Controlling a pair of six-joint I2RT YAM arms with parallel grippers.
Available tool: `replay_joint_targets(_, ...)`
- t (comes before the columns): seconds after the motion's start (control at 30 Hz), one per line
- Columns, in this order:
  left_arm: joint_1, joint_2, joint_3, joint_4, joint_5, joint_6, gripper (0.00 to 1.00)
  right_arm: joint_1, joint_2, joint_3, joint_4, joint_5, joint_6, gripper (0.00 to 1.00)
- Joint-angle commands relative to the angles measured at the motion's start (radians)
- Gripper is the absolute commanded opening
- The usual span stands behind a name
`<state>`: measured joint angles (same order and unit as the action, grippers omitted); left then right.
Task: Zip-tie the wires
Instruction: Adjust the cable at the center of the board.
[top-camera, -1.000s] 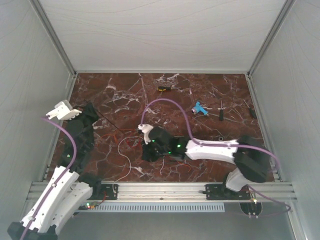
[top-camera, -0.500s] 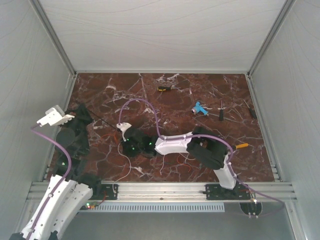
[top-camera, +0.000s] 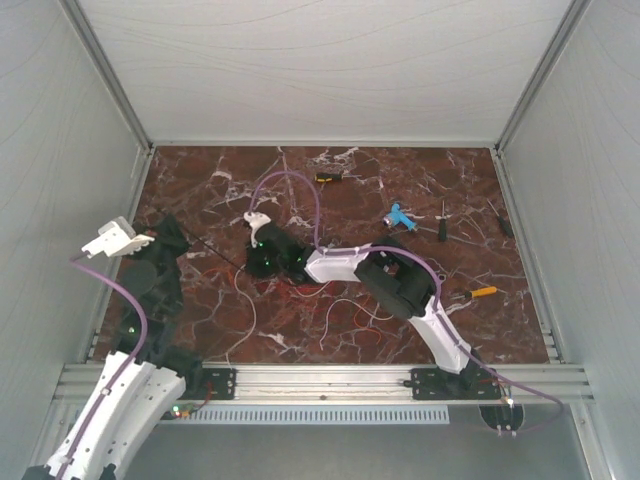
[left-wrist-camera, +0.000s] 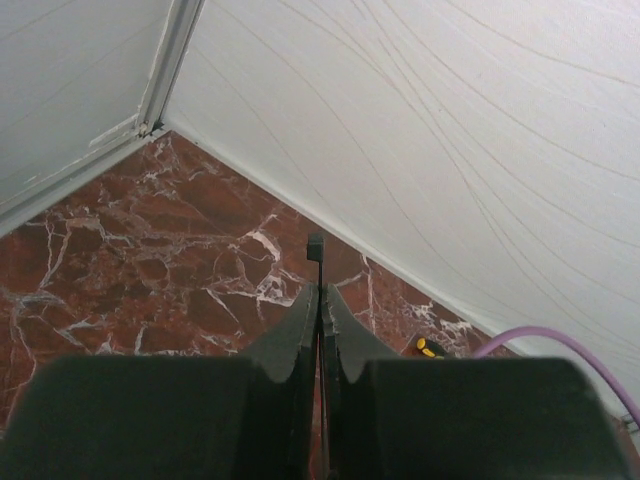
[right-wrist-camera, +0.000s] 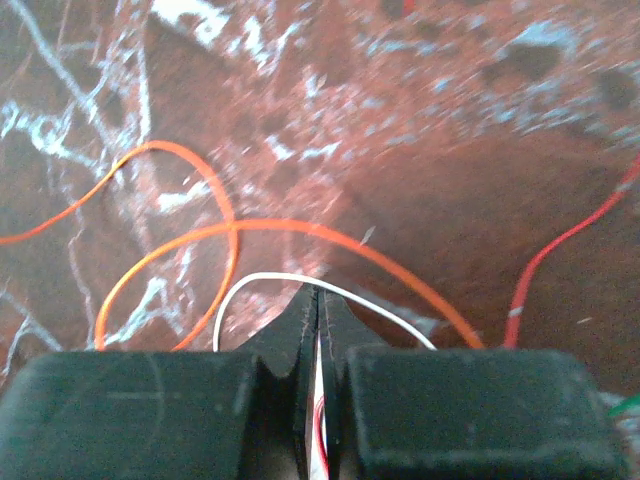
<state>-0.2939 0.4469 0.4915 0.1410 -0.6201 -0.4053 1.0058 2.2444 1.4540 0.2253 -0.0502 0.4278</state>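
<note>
near the left edge of the table (top-camera: 200, 180), the left gripper (left-wrist-camera: 318, 305) is closed tight on the thin, straight black zip tie (left-wrist-camera: 315, 248). left of the middle, the right gripper (right-wrist-camera: 318, 305) is pinched shut on the thin, curling wires (right-wrist-camera: 235, 228), spread over glossy veined marble.

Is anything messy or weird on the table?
Yes. The wires sprawl in loose orange, white and red loops across the marble table, not bundled. A blue tool and other small tools lie scattered toward the back. Nothing looks broken.
</note>
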Motion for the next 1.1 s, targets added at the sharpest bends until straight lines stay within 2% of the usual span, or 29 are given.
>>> replay_joint_targets(0.0, 0.007, 0.005, -0.003, 0.047, 0.016, -0.019, 0.0, -0.056, 0.064, 0.045, -0.01, 0.014, -0.013, 0.0)
replay_joint_targets(0.33, 0.008, 0.072, -0.024, 0.086, 0.056, -0.052, 0.0, -0.172, 0.109, 0.127, -0.025, -0.01, 0.006, 0.0)
replay_joint_targets(0.43, 0.008, 0.086, -0.024, 0.064, 0.069, -0.07, 0.0, -0.195, 0.125, 0.163, -0.032, -0.065, -0.005, 0.0)
replay_joint_targets(0.63, 0.007, 0.086, -0.041, -0.027, 0.066, -0.166, 0.0, -0.212, 0.11, 0.18, -0.065, -0.057, -0.035, 0.0)
replay_joint_targets(0.8, 0.007, 0.061, -0.106, -0.034, 0.028, -0.279, 0.0, -0.23, 0.024, 0.13, -0.031, -0.152, -0.037, 0.0)
replay_joint_targets(0.93, 0.006, 0.04, -0.182, 0.014, 0.039, -0.351, 0.0, -0.248, -0.07, 0.061, 0.067, -0.265, 0.021, 0.0)
replay_joint_targets(1.07, 0.003, 0.0, -0.255, 0.03, 0.009, -0.405, 0.0, -0.269, -0.148, 0.038, 0.094, -0.346, 0.072, 0.0)
